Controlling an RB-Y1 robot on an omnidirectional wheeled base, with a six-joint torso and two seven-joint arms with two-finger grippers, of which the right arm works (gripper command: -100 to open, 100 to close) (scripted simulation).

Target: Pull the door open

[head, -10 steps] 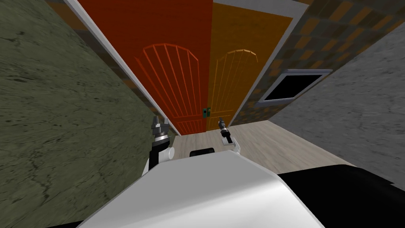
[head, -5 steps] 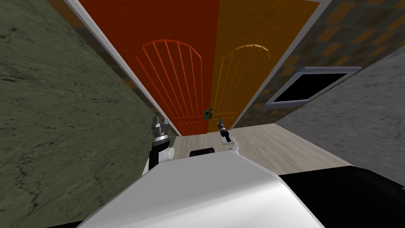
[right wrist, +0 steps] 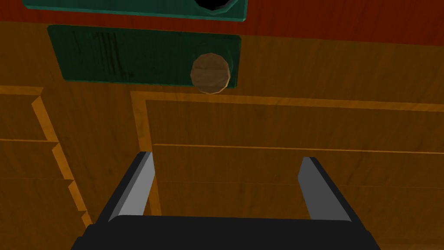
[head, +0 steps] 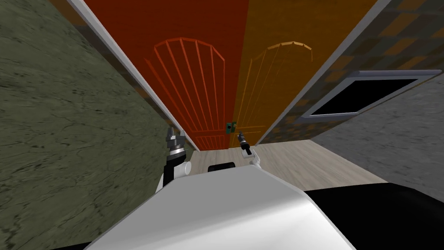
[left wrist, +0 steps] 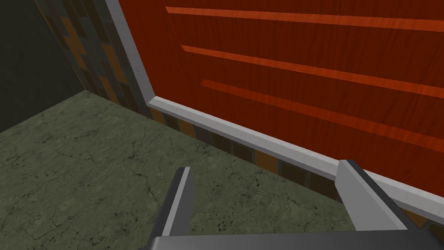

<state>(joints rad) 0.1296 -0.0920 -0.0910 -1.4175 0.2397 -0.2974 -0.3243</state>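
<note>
A double door stands ahead, with a red leaf [head: 190,78] on the left and an orange leaf [head: 277,74] on the right. Small green handle plates [head: 230,127] sit at the seam between them. My right gripper [head: 239,136] is just below and right of these plates. From the right wrist, the gripper [right wrist: 227,182] is open with nothing between its fingers. It faces the orange leaf [right wrist: 282,130], a short way off a round brown knob [right wrist: 210,73] on a dark green plate [right wrist: 130,54]. My left gripper [head: 175,134] is open near the red leaf's lower left corner.
A grey door frame [head: 130,74] borders the red leaf, and a green stone-like wall [head: 65,121] runs close along my left. A grey-framed window [head: 364,97] showing a black area sits in the tiled wall to the right. Pale plank floor [head: 295,160] lies before the door.
The whole head picture has shifted, so I have moved closer to the door. The handle plates sit further right, and my right gripper has drawn nearer to them. The left arm is unchanged.
</note>
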